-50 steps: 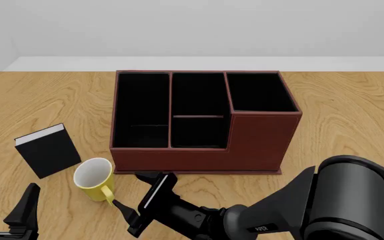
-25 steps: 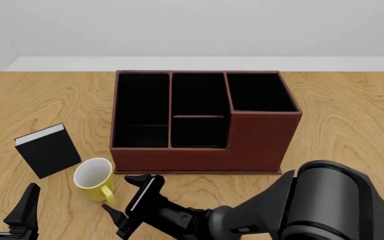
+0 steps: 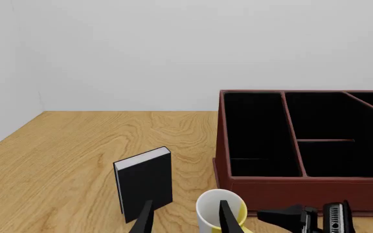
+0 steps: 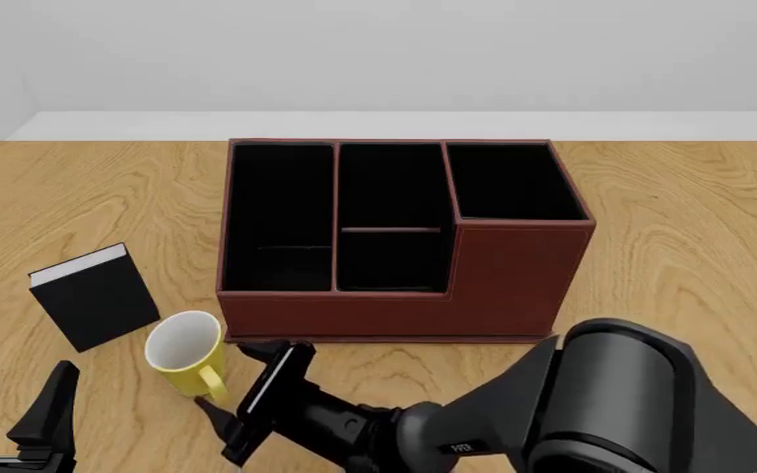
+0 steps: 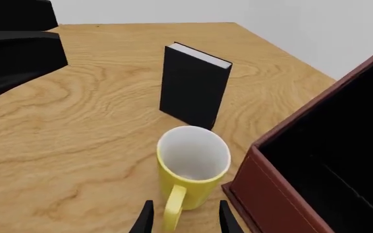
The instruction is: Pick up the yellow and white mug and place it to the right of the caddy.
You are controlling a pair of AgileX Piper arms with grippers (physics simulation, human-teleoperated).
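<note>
Mug handle between my right claw's (image 5: 181, 217) spread fingers.
Yellow and white mug (image 4: 186, 352) stood upright on worktop (image 4: 694, 246), beside caddy (image 4: 398, 241); left claw (image 4: 13, 406) apart, idle.

My right arm (image 4: 615, 404) is a thick dark grey rounded cylinder with small white lettering. Its slim black gripper (image 4: 253, 399) carries a pale strip. My left gripper (image 4: 17, 414) has matte black pointed fingers.

Right end effector (image 4: 228, 394) closer to the mug's handle (image 4: 212, 386).
</note>
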